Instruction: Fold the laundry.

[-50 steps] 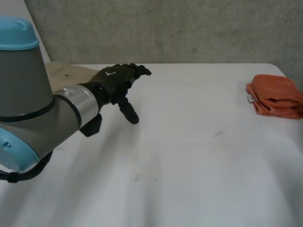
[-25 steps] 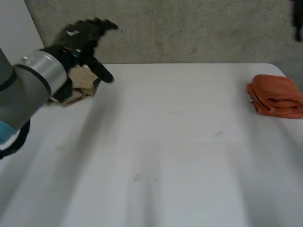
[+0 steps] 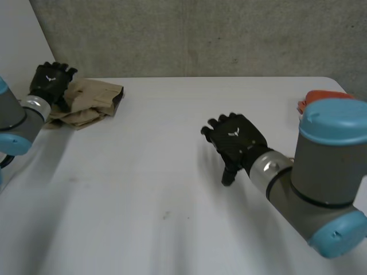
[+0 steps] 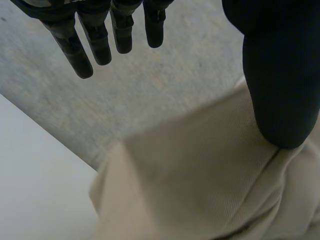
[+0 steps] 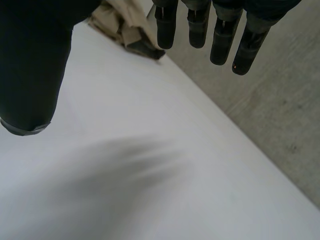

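- Left hand [image 3: 50,80]: located in the upper left of the frame in the head view, at the far left corner of the bench [image 3: 172,195]. It sits at the left edge of the beige garment [image 3: 89,102].
- Left hand fingers [image 4: 80,50]: the left wrist view shows them straight and spread, holding nothing. The thumb [image 4: 275,75] points out over the beige garment [image 4: 200,175], which lies under the palm. Whether the thumb tip touches the fabric cannot be determined.
- Beige garment: it lies bunched and loosely folded on the bench in the upper left of the frame, close to the bench's far edge.
- Right hand [image 3: 236,139]: located just right of centre of the frame in the head view, palm down over bare bench, well apart from both cloths.
- Right hand fingers [image 5: 222,35]: the right wrist view shows them straight and separated, with the thumb [image 5: 30,65] held well off to one side. The hand grips nothing. The beige garment [image 5: 125,25] lies on the bench beyond the fingertips.
- Orange cloth [image 3: 321,96]: it lies on the bench at the right edge of the frame, in the upper half, partly hidden behind the right arm [image 3: 321,172].
- Left arm [image 3: 11,120]: it enters from the left edge of the frame.
- Wall [image 3: 200,34]: a grey surface runs behind the bench's far edge.
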